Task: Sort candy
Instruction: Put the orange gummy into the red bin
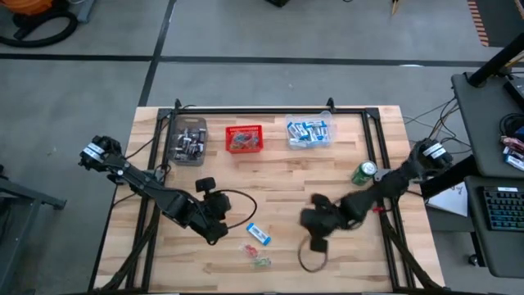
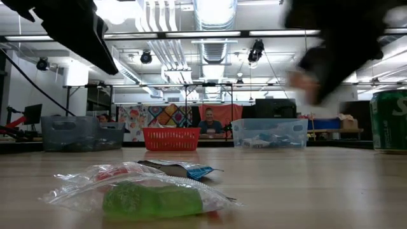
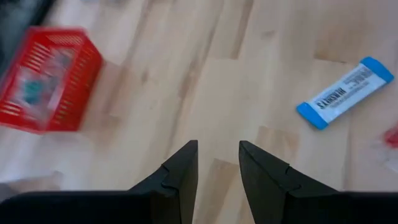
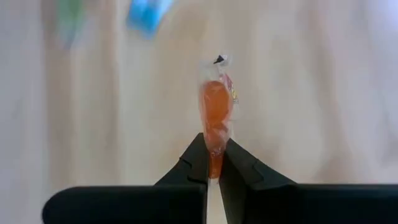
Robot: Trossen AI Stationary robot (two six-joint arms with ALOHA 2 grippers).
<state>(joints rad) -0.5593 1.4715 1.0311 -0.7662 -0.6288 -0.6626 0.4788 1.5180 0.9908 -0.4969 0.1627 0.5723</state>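
Two dark end effectors hang over the wooden worktop [image 1: 344, 164]. The right end effector [image 4: 215, 163] is clamped on an orange clear-wrapped sweet [image 4: 215, 115]. The left end effector [image 3: 217, 168] stands partly open, holding nothing, near a blue-and-white rectangular candy packet [image 3: 344, 92] lying flat beside green and red twist-wrapped pieces [image 1: 259, 257].

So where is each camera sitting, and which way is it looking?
High view: above the table, looking straight down; both arms show.
Low view: at tabletop height, looking level past a green candy into the room; dark arm parts hang above.
Left wrist view: on the left arm, looking past its open left hand at a blue-and-white packet.
Right wrist view: on the right arm; its right hand pinches an orange candy.
Shared: the red basket shows in the high, low and left wrist views.
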